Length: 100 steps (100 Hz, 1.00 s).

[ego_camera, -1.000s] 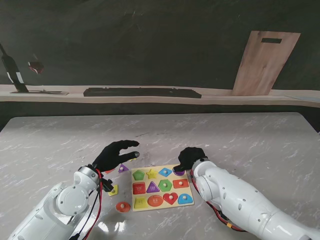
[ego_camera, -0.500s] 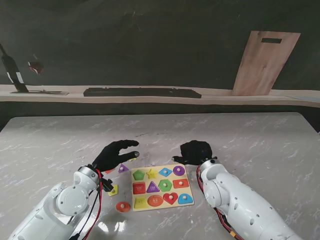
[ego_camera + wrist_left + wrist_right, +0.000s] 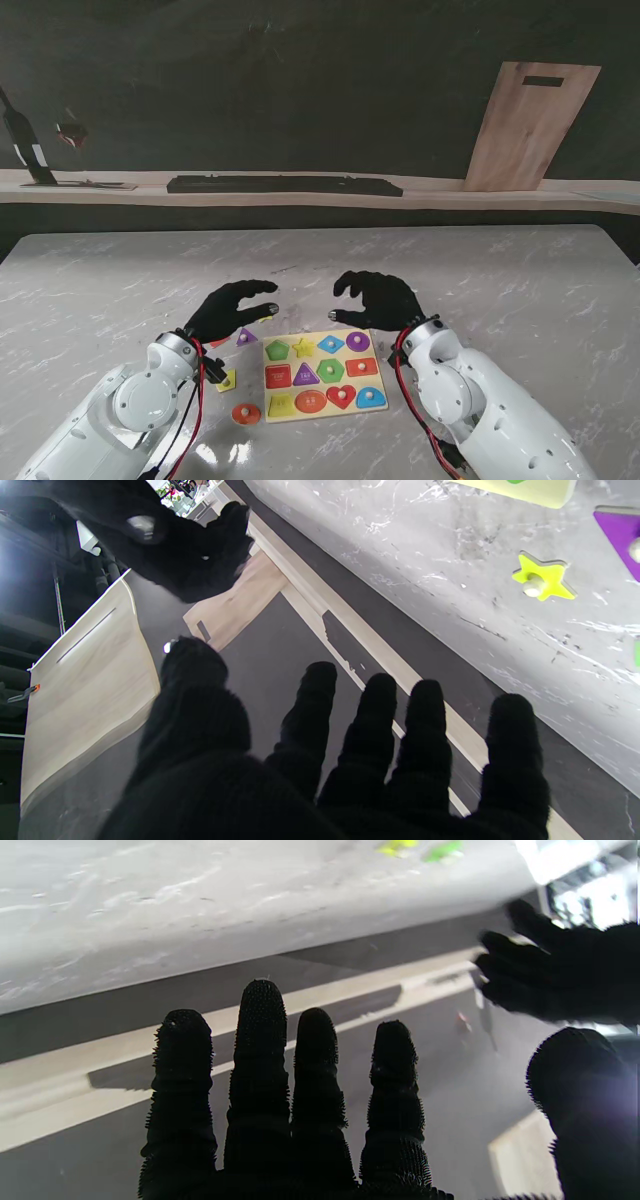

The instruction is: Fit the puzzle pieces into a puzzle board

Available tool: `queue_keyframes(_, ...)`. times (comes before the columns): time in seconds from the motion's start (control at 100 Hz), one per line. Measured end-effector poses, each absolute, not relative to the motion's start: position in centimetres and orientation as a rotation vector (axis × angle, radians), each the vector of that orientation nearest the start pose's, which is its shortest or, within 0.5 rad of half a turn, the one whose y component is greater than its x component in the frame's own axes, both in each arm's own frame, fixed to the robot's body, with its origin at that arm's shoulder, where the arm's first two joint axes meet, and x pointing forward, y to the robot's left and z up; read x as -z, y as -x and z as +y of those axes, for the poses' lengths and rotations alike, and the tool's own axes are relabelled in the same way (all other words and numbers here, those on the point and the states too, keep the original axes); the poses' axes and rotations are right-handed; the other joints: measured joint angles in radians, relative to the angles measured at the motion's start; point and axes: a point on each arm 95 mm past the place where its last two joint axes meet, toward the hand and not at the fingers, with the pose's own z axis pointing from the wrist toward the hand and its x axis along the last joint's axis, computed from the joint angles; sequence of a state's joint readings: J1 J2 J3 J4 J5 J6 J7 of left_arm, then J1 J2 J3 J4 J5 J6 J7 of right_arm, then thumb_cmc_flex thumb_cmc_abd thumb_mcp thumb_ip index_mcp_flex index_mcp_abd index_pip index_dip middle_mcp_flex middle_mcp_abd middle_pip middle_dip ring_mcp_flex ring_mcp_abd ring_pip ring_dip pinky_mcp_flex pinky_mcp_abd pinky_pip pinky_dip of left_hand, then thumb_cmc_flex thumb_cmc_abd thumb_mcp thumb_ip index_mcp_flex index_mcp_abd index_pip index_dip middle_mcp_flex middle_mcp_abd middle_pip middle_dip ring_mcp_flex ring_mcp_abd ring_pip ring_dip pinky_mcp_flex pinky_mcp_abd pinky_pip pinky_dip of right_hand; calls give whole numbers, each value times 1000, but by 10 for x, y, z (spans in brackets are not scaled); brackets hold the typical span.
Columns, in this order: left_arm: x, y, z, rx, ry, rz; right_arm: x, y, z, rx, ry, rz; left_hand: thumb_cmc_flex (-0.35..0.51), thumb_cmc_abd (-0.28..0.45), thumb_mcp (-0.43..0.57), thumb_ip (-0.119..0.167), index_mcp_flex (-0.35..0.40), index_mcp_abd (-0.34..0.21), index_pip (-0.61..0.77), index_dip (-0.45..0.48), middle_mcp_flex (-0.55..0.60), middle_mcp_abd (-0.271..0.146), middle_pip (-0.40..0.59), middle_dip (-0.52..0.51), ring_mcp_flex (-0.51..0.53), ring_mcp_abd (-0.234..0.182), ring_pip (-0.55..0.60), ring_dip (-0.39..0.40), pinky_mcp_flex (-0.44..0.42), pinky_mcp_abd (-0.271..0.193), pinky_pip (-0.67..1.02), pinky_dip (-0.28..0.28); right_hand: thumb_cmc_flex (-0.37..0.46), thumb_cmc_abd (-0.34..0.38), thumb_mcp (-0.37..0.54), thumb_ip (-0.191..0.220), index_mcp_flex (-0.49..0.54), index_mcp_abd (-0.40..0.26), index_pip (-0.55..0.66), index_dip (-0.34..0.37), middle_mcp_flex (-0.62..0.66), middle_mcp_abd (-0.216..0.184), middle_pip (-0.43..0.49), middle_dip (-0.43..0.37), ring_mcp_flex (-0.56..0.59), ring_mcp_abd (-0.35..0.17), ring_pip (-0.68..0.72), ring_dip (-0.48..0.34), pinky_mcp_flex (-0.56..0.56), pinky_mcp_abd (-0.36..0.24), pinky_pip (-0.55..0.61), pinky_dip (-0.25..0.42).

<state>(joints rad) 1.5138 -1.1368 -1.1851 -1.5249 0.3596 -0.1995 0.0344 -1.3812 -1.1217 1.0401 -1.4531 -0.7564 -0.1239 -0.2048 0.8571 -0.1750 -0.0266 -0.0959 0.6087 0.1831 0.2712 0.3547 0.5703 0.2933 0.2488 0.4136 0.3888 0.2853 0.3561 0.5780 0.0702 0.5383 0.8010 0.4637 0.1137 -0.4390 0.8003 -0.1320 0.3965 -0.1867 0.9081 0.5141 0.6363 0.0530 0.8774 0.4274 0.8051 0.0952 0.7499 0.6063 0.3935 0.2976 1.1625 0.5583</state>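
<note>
Marble table (image 3: 520, 290) before a dark wall, puzzle board (image 3: 324, 374) near its front edge between two black-gloved hands.

The board lies flat and holds coloured pieces in about half of its slots: a green hexagon, a blue diamond, a purple circle, a red heart and others. Loose pieces sit off its left edge: a purple triangle (image 3: 245, 337) at the far corner, a yellow piece (image 3: 228, 380) partly under the left wrist, and an orange round piece (image 3: 246, 413) nearest to me. The left hand (image 3: 228, 307) hovers just beyond the triangle, fingers spread and slightly curled, holding nothing. The right hand (image 3: 378, 298) hovers past the board's far right corner, fingers apart, also empty. A wooden board (image 3: 528, 125) leans on the wall at far right.
</note>
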Motion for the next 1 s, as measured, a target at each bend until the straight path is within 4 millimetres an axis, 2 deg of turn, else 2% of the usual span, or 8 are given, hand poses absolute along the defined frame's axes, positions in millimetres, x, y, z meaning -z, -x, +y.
queue_keyframes(0.07,322,-411,-19,2058,1673,1178,310,-427,44,-1952,-1276,1334,0,0,0,0,0,0,0,0,0,0,0,1,0,0,0,0,0,0,0,0,12,-24,-11,22,-73,-1,-25,-12,-74,-6,-36,-10,-56,-1,-104,-41,-35,-9,-61,-17)
queue_keyframes(0.22,321,-410,-17,2059,1658,1171,305,-414,46,-2092,-1353,1322,0,0,0,0,0,0,0,0,0,0,0,1,0,0,0,0,0,0,0,0,73,-122,-17,25,-174,5,-65,-39,-187,-8,-109,-38,-151,-1,-296,-134,-100,-28,-205,-92)
queue_keyframes(0.26,321,-410,-17,2060,1653,1174,305,-411,46,-2127,-1361,1325,0,0,0,0,0,0,0,0,0,0,0,1,0,0,0,0,0,0,0,0,72,-196,58,24,-207,10,-82,-53,-225,-12,-126,-46,-192,-1,-331,-164,-121,-29,-246,-127)
queue_keyframes(0.32,320,-409,-17,2063,1643,1179,305,-407,45,-2201,-1393,1333,0,-1,0,0,0,0,0,0,0,0,0,1,0,0,0,0,0,0,0,0,29,-288,188,-8,-246,19,-108,-74,-263,-18,-151,-60,-247,-1,-385,-201,-152,-43,-301,-169)
queue_keyframes(0.41,320,-409,-17,2062,1633,1186,304,-401,43,-2272,-1435,1334,0,-15,0,0,-4,0,-1,0,-1,0,0,1,0,0,0,0,0,0,0,0,-28,-350,277,-38,-267,33,-124,-87,-299,-28,-172,-73,-288,-2,-435,-234,-179,-52,-353,-206)
queue_keyframes(0.52,320,-409,-16,2061,1628,1190,305,-397,41,-2302,-1443,1276,0,-31,0,0,-9,0,-3,0,-5,0,0,1,0,0,0,0,0,0,0,0,-56,-349,286,-52,-267,52,-125,-95,-299,-28,-176,-75,-294,-2,-431,-238,-187,-53,-373,-218)
queue_keyframes(0.76,320,-409,-15,2055,1604,1224,301,-387,41,-2406,-1461,1210,-1,-41,0,0,-19,0,-3,0,-11,0,0,1,0,0,0,0,-3,0,0,0,-82,-243,219,-51,-263,59,-125,-97,-287,-28,-174,-75,-292,-2,-430,-239,-184,-53,-373,-219)
queue_keyframes(1.0,321,-409,-18,2016,1573,1272,295,-388,43,-2424,-1390,1144,-1,-64,1,1,-29,0,-4,0,-25,-1,0,1,0,0,0,0,-3,0,0,0,-28,-241,184,-49,-224,60,-113,-77,-236,-29,-137,-65,-230,-2,-378,-209,-148,-53,-328,-209)
